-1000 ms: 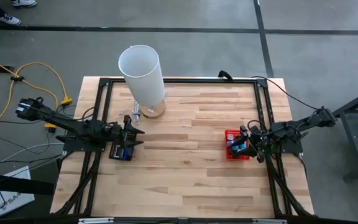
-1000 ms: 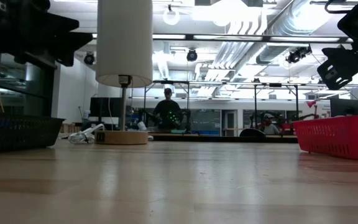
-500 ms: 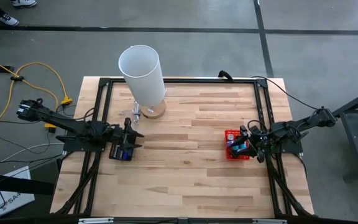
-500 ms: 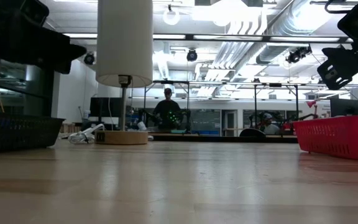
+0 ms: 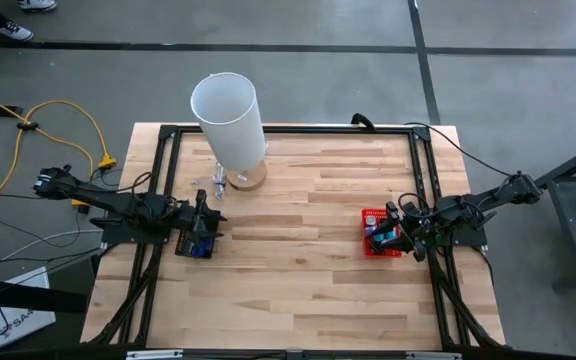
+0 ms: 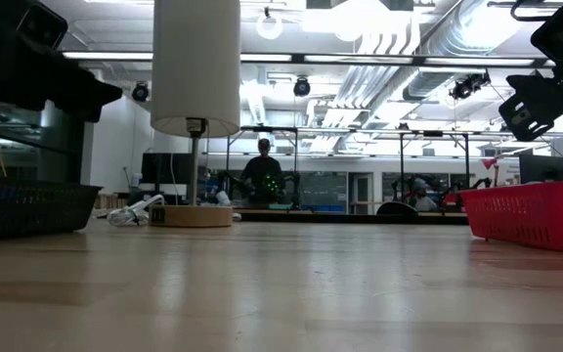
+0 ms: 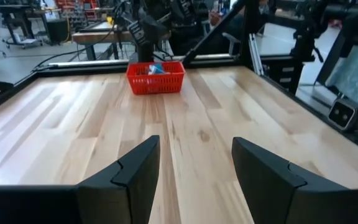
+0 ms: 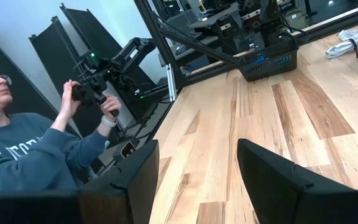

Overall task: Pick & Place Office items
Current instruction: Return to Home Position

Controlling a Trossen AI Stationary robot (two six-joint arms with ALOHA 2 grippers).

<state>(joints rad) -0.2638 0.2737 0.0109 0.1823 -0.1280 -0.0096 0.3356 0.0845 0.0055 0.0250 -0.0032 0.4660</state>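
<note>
Two arms reach in from opposite sides of the bench. On the right, the right end effector hangs above the red mesh basket, its two dark fingers spread apart with nothing between them. The office items lie inside that basket, showing as small blue, teal and white pieces; in the left wrist view a blue and white bit pokes above the rim.

On the left, the left end effector hovers over a black mesh basket by the bench's left edge, likewise parted and empty. Some blue things show inside that basket.

At the far side stands a tall white cylinder on a round wooden base, with a white cable just beside it. Beyond the bench, a person holds a hand controller.
</note>
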